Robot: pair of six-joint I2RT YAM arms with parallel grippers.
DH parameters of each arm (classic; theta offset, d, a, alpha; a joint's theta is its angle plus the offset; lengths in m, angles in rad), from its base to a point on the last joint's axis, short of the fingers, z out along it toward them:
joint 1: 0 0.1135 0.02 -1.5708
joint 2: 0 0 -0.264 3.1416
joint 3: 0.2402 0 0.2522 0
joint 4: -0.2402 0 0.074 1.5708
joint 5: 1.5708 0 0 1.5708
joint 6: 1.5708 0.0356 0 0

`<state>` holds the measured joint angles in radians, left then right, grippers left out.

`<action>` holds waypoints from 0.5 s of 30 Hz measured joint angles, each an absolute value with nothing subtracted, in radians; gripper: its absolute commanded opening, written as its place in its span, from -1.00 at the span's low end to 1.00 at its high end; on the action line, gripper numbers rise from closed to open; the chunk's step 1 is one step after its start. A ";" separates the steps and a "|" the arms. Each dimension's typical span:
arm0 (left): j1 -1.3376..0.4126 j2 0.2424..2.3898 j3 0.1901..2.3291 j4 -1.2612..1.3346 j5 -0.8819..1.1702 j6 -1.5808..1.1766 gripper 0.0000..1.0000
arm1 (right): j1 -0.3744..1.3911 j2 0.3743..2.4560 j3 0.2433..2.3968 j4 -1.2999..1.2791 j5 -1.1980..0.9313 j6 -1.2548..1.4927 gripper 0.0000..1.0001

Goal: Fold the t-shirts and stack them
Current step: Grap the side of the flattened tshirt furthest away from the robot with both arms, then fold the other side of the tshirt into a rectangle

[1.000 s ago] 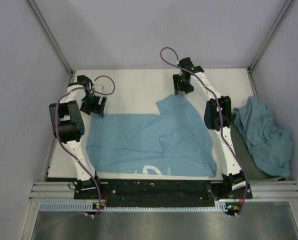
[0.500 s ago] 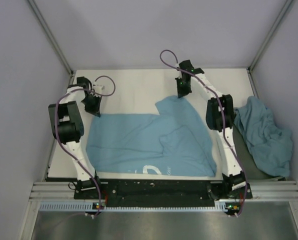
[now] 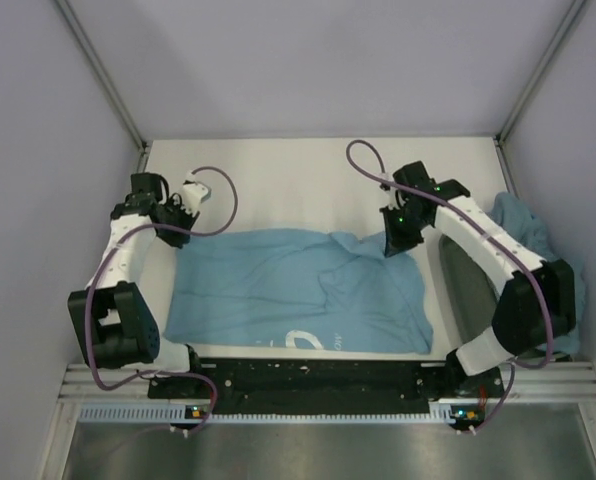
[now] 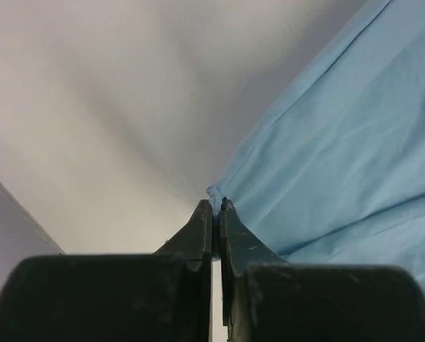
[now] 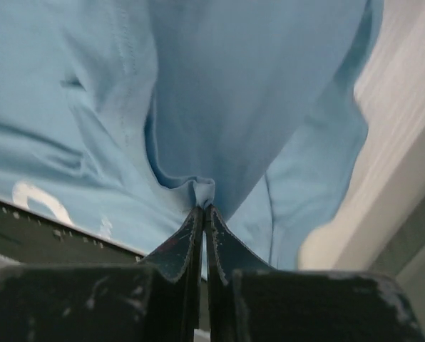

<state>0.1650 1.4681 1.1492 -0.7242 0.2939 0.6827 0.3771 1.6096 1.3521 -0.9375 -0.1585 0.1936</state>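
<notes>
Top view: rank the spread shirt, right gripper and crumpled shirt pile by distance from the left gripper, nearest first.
1. spread shirt: its far-left corner is in the left gripper's jaws.
2. right gripper: opposite side, clamped on the shirt's far-right corner.
3. crumpled shirt pile: farthest right, past the right gripper.

The t-shirt [image 3: 278, 290] is seen as soft, matt, creased cloth; the fingers [image 5: 175, 248] as scuffed black plastic; the table [image 3: 278, 180] as smooth, matt white.

The white surface [image 3: 278, 175] carries one t-shirt [image 3: 278, 290] spread across its middle; a crumpled t-shirt heap [image 3: 526, 222] lies at its right edge
</notes>
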 measured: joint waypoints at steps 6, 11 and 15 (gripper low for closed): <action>0.175 1.421 1.055 -0.789 0.276 0.786 -1.00 | 0.385 1.379 1.048 -1.032 -0.159 0.281 -1.00; 0.193 1.414 1.002 -0.816 0.249 0.839 -1.00 | 0.387 1.265 0.916 -1.098 -0.159 0.346 -1.00; 0.196 1.414 0.987 -0.816 0.234 0.866 -1.00 | 0.387 1.227 0.890 -1.105 -0.159 0.382 -1.00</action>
